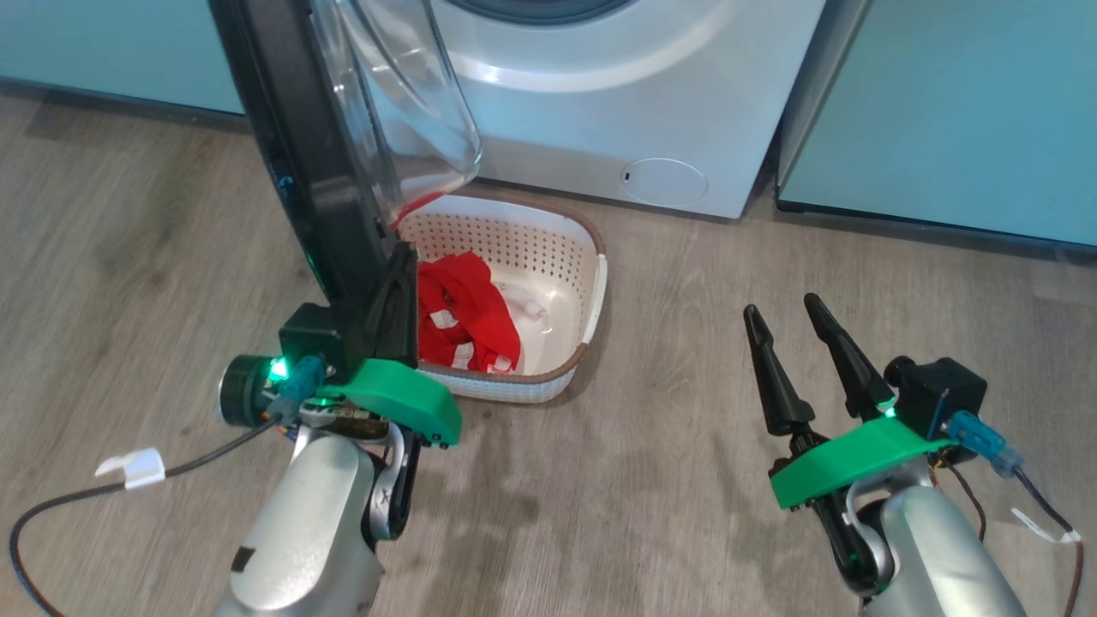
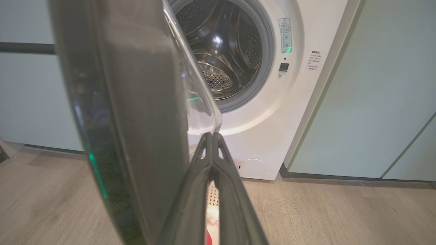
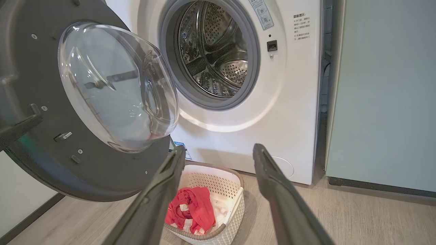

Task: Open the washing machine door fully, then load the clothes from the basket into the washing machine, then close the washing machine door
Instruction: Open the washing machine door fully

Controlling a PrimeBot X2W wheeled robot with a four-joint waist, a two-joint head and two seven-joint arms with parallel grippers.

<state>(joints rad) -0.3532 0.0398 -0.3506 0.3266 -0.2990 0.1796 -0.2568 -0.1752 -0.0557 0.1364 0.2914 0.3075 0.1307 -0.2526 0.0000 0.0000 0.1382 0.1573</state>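
Wood-look floor [image 1: 686, 300] before the washing machine [image 1: 600, 111]. Left end effector [image 1: 396, 283] pinched shut, empty, against the open washing machine door [image 1: 300, 171]. Just right of it: the basket [image 1: 593, 283] holding the clothes [image 1: 463, 317]. Right end effector [image 1: 782, 308] spread wide, empty.

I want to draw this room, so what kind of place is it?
Probably a home laundry room: a white front-loading washing machine with its round door open, a laundry basket holding red clothes, and pale teal cabinets beside it.
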